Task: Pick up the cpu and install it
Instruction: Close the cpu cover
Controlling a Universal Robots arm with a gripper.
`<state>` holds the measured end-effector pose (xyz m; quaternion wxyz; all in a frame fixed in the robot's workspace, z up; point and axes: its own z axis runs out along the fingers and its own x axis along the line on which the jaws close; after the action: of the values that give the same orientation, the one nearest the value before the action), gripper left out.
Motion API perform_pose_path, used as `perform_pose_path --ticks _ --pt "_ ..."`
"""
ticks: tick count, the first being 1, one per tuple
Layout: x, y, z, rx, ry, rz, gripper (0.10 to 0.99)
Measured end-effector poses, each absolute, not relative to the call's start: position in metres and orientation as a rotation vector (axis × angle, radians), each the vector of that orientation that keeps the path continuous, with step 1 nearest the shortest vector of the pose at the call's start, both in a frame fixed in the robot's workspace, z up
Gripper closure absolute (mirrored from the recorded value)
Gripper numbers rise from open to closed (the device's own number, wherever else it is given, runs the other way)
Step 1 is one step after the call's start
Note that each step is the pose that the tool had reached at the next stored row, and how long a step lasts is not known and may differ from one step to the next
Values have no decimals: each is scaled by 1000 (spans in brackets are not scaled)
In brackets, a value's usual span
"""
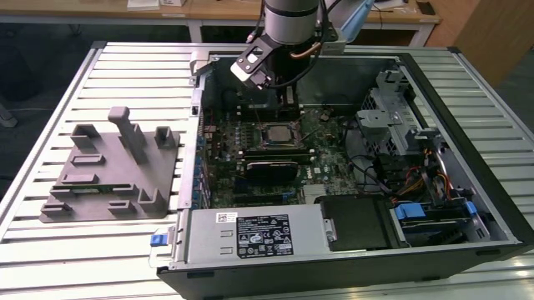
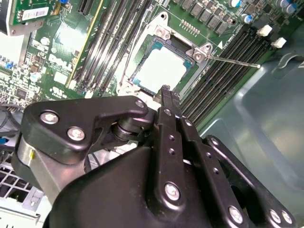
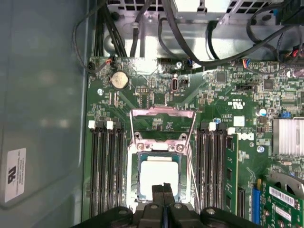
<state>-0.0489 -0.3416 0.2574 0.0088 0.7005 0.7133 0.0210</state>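
The cpu [image 3: 156, 176] [image 2: 160, 70] lies flat in the open socket of the green motherboard [image 3: 156, 99], its pale metal top showing. In the exterior view the cpu [image 1: 276, 133] sits mid-board inside the open computer case [image 1: 351, 250]. My gripper [image 3: 163, 189] [image 2: 166, 90] hovers just above the cpu's edge, apart from it. Its two black fingers are pressed together with nothing between them. The socket's metal load plate [image 3: 161, 118] is flipped open, and its thin lever [image 2: 235, 61] sticks out to the side.
Memory slots [image 3: 107, 171] flank the socket on both sides. A silver heatsink [image 3: 287, 137] and black cables [image 3: 190, 47] lie near it. A grey fixture tray [image 1: 109, 169] with upright posts stands on the slatted table [image 1: 134, 69] at the exterior view's left. Drive bays [image 1: 392, 125] fill the case's right.
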Motion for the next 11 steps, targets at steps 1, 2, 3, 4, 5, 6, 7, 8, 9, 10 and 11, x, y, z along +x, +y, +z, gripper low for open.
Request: perform_pose_path --ticks 1,2,3,4,5,6,7,8,9,10,11 --pt "-49 -342 257 2188 2229 66 980" --pt "-49 -342 257 2188 2229 66 980" --pt "-49 -342 258 2188 2229 66 980" --pt "-49 -342 258 2188 2229 66 980" --pt "-48 -342 258 2188 2229 65 980" --pt "-47 -342 258 2188 2228 65 980" --pt "-46 -342 258 2188 2228 65 980" --pt "-44 -342 258 2188 2228 65 980" --pt "-42 -342 258 2188 2229 65 980" --pt "-41 -342 258 2188 2229 65 980" --pt "-39 -342 258 2188 2229 65 980"
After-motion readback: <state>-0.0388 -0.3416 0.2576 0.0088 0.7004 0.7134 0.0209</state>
